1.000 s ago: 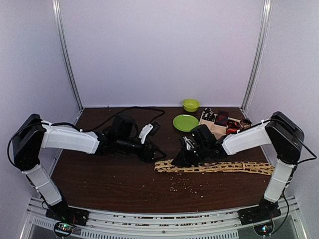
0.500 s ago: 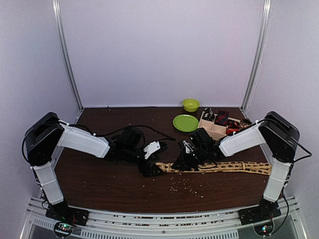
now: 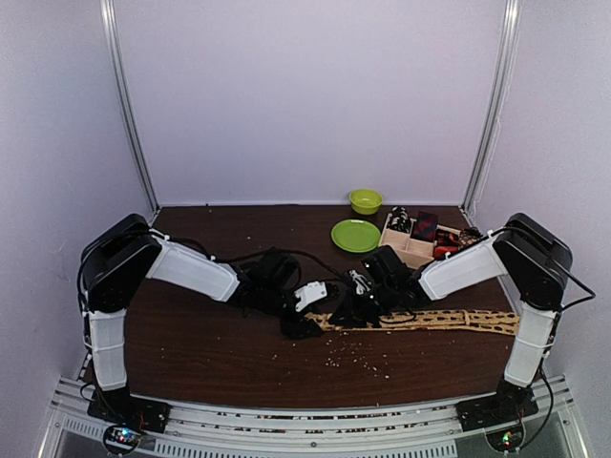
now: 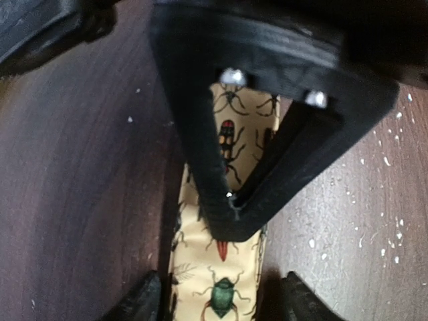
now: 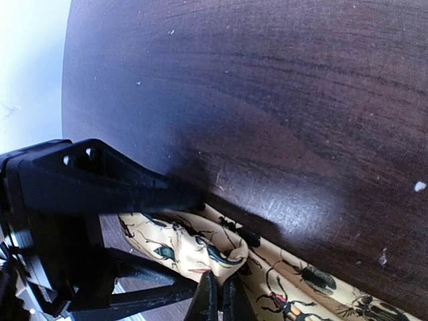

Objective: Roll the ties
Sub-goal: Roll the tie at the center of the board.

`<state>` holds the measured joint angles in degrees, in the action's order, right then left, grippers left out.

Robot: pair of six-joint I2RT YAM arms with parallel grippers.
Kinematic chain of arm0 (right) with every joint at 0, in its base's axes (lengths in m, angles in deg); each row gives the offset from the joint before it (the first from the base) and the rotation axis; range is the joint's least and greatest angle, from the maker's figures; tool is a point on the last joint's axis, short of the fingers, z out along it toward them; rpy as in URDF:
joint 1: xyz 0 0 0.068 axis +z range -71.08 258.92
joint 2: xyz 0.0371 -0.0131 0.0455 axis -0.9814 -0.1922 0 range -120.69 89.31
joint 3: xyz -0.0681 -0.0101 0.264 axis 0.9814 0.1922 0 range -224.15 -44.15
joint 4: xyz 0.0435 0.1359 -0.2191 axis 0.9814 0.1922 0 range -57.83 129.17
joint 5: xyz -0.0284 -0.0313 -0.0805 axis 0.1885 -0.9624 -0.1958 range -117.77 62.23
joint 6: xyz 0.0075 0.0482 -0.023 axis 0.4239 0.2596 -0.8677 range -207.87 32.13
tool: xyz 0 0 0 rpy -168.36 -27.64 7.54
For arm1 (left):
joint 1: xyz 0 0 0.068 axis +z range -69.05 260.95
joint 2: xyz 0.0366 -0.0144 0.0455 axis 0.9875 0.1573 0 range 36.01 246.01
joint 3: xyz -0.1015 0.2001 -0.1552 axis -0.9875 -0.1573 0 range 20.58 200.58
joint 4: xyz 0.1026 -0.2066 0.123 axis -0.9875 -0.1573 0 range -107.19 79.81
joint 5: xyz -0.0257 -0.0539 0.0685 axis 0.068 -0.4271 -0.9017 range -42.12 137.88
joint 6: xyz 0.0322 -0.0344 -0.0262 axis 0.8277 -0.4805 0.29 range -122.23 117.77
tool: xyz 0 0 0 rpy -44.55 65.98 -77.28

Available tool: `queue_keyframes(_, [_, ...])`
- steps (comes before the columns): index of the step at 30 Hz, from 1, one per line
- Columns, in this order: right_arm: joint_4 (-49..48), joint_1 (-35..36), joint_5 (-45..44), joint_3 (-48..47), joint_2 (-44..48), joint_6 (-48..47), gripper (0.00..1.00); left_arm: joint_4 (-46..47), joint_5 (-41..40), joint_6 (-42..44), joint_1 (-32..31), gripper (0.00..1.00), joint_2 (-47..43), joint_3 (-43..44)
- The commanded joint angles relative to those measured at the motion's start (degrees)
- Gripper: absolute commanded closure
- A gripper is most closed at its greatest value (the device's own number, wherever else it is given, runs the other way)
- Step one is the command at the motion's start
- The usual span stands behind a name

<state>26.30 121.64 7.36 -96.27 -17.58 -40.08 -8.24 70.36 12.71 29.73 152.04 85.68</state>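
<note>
One tie (image 3: 430, 319) lay along the bench (image 3: 210, 353), the right tool (image 5: 219, 297) clamped on its folded tip as anchor, the left tool (image 4: 221, 304) wide astride it, apparently ready to roll.

One long tan tie (image 3: 449, 319), one plate (image 3: 355, 235), one bowl (image 3: 366, 200), one tray (image 3: 418, 251) (holding perhaps four rolled ties (image 3: 425, 226)).

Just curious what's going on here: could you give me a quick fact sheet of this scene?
Tie: long, tan, beetle print, lying flat
Right gripper: shut, pinching a fold at the tie's end
Left gripper: open, fingers either side of that end
Tray: back right, bundles inside
Also: green plate, green bowl
</note>
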Motion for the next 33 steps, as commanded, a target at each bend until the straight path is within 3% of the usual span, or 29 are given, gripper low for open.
queue_keyframes(1, [-1.15, -0.14, 1.47, 0.35, -0.50, -0.26, 1.00, -1.53, 0.74, 1.61, -0.70, 0.46, 1.31, -0.07])
queue_keyframes(5, [-3.65, 0.07, 3.35, 1.69, 0.71, 1.14, 1.00, -1.98, 1.55, 2.61, -0.98, 0.68, 0.49, -2.93])
queue_keyframes(7, [-4.37, 0.16, 4.19, 2.09, 1.50, 1.42, 0.92, -1.14, 1.66, 2.72, -0.99, 0.75, -0.62, -4.91])
queue_keyframes(10, [-4.38, 0.17, 4.33, 2.27, 2.55, 1.18, 0.79, -0.78, 1.37, 3.01, -0.99, 0.79, -1.73, -6.35])
queue_keyframes(14, [-3.10, 0.22, 4.48, 0.92, 2.38, 0.45, 0.77, -0.94, 1.93, 2.87, -1.06, 0.79, -1.70, -6.11])
queue_keyframes(19, [-3.34, 0.46, 5.00, 0.18, 0.78, 0.11, 0.93, -0.54, 0.68, 1.18, -1.07, 0.72, -1.80, -5.86])
queue_keyframes(21, [-2.94, 0.52, 4.72, 0.24, 0.05, -0.29, 0.99, -0.24, -0.31, -0.11, -1.07, 0.58, -2.56, -6.58])
queue_keyframes(24, [-2.32, 0.53, 3.71, 0.92, -1.24, -1.03, 1.00, 3.38, -2.04, -1.96, -1.07, 0.41, -7.03, -10.62])
queue_keyframes(28, [-1.92, 0.61, 2.35, 2.02, -2.58, -2.04, 1.00, 11.79, -4.16, -4.91, -0.99, 0.37, -13.28, -18.82])
queue_keyframes(33, [-1.04, 0.66, 0.32, 3.29, -2.90, -3.60, 1.00, 18.89, -5.75, -8.36, -1.02, 0.38, -14.85, -25.16])
